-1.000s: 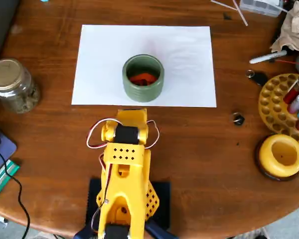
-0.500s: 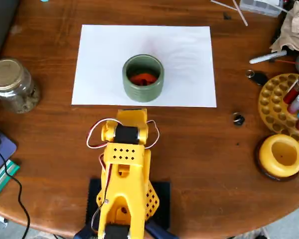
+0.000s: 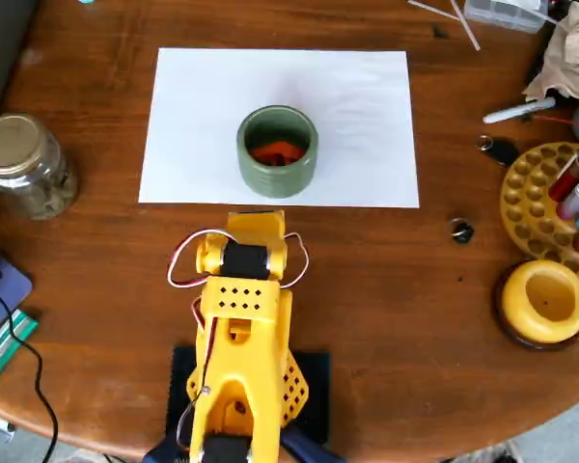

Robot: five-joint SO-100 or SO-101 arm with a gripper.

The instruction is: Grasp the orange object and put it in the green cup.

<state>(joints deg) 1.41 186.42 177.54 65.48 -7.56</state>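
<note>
You see the orange object lying inside the green cup on the white paper; the folded yellow arm hides its gripper, so you cannot tell its state.

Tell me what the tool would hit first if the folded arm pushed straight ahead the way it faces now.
The tool itself is hidden under the folded yellow arm. The arm faces up the overhead view, so the green cup on the white paper, with the orange object inside, lies first in line. Height is unclear.

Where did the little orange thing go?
In the overhead view the orange object lies inside the green cup, which stands on the white paper just beyond the folded yellow arm.
</note>
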